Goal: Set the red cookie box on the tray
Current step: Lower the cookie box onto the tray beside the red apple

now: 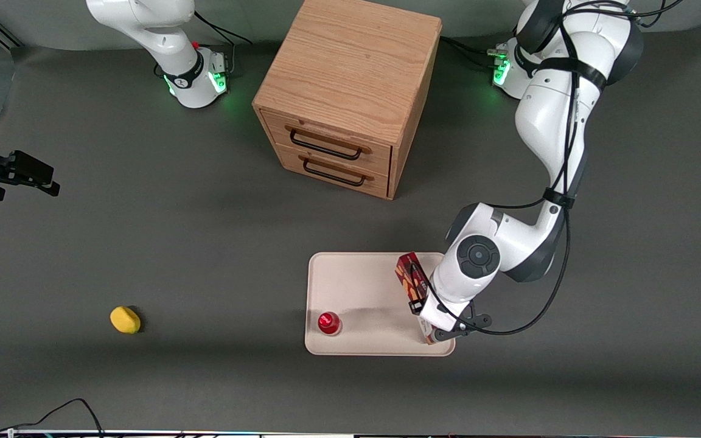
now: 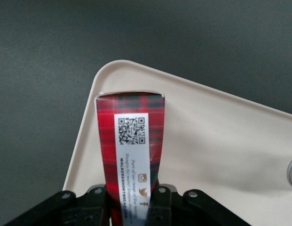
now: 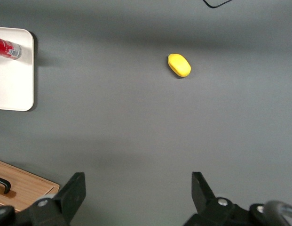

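Cream-white, the tray (image 1: 362,286) lies on the grey table nearer the front camera than the wooden drawer cabinet (image 1: 344,97). In the front view the red cookie box (image 1: 412,281) sits over the tray's edge toward the working arm, with the gripper (image 1: 426,322) on it; a red-topped can (image 1: 328,322) stands by the tray's near edge, and a yellow object (image 1: 125,319) lies toward the parked arm's end.

The left wrist view alone shows the fingers (image 2: 98,205) clamped on the box's (image 2: 130,150) tartan side, over a tray corner (image 2: 117,70). Its white strip carries a QR code and "WALKERSSHORTBREAD.COM".

The right wrist view shows the tray's (image 3: 14,84) corner, the can (image 3: 7,47) and the yellow object (image 3: 179,65), not the box.
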